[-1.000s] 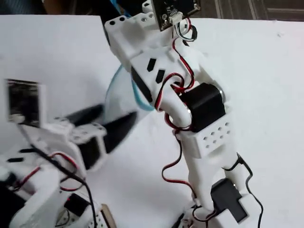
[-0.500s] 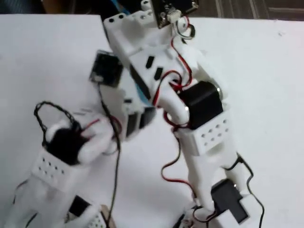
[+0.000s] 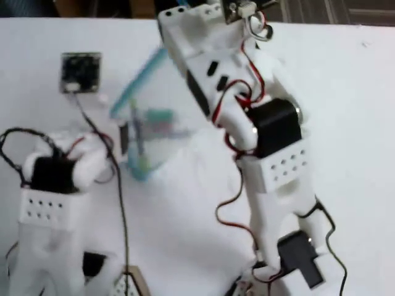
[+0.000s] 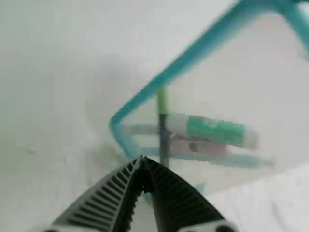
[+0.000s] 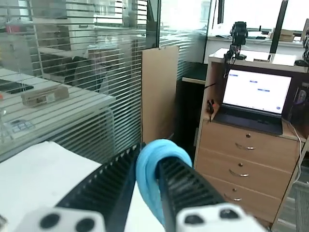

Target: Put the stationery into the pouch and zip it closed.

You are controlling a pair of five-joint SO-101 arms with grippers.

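- My right claw (image 5: 152, 155) is clamped on a fold of the pouch's blue edging (image 5: 155, 186), which bulges up between the two ribbed fingers.
- In the high view the pouch (image 3: 162, 139) sits left of centre, clear-walled with teal trim. One trimmed edge slants up toward the top of the frame and runs under my right arm (image 3: 271, 154).
- My left claw (image 4: 142, 163) has its fingers together. The tip is at the pouch's lower corner, in the lower middle of my left wrist view. I cannot tell whether anything thin is pinched there.
- Inside the pouch lies a glue stick (image 4: 215, 132) with a green label, right of centre. The print on the label is too blurred to read.
- A pen (image 4: 162, 126), green above and dark below, stands upright just to the left of the glue stick, also inside the clear wall.
- The white counter (image 3: 352, 92) spreads under both arms.
- In the upper right of my right wrist view, an open laptop (image 5: 255, 94) rests on a wooden drawer cabinet (image 5: 246, 162). Its screen writing is too small to read.
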